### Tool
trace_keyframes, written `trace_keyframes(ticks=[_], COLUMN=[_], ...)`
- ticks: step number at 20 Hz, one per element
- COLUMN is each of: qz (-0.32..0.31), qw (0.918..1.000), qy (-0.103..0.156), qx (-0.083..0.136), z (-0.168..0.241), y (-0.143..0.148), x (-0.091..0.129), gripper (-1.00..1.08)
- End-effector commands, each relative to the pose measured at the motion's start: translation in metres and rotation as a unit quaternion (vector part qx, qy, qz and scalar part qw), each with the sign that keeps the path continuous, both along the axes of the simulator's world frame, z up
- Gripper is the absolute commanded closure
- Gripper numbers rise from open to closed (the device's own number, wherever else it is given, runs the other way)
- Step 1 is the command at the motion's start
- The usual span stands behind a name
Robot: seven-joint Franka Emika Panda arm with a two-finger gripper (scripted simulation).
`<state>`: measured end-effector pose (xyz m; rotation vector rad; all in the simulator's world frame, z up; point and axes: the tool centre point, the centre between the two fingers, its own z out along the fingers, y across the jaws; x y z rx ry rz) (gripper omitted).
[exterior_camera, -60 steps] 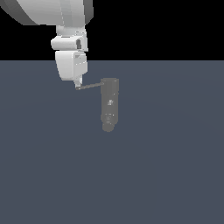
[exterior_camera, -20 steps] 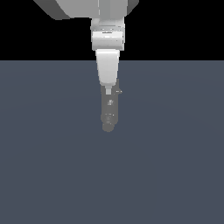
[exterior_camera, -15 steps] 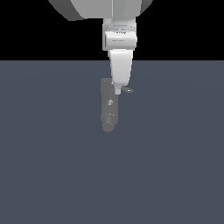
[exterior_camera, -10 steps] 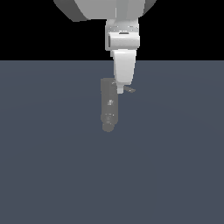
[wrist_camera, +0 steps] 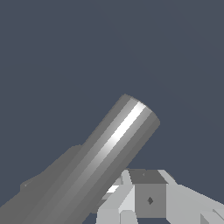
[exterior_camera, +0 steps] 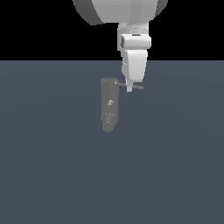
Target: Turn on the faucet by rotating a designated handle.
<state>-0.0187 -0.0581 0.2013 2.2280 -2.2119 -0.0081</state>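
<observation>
Swung across since three seconds back: arm now sits on the exterior view's right of the faucet (exterior_camera: 108, 104), and the handle (exterior_camera: 131, 86) sticks out rightward instead of left, so the turn looks largely done. Faucet lies mid-surface (exterior_camera: 52, 175). Claw (exterior_camera: 129, 89) tip touches the handle; open or closed, cannot tell. No brands, labels or writing readable anywhere.

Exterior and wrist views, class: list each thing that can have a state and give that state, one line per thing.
Faucet: lying along the grey floor, rounded end nearest the camera.
Handle: sticking out towards the exterior view's right from the faucet's far end.
Gripper: fingertips down at the handle; open or shut cannot be told.
</observation>
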Motion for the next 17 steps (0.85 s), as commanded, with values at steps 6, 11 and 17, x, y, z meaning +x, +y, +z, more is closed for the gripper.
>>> trace_keyframes(ticks=[6,11,17], qz=[-0.007,-0.009,-0.012], qw=[1.0000,1.0000,0.9999], qy=[-0.003,-0.003,-0.003], qx=[-0.001,-0.001,-0.001], z=[0.000,0.000,0.000], y=[-0.029,-0.044,-0.060], x=[0.022,0.035,0.047], gripper=[1.08,1.08,1.08])
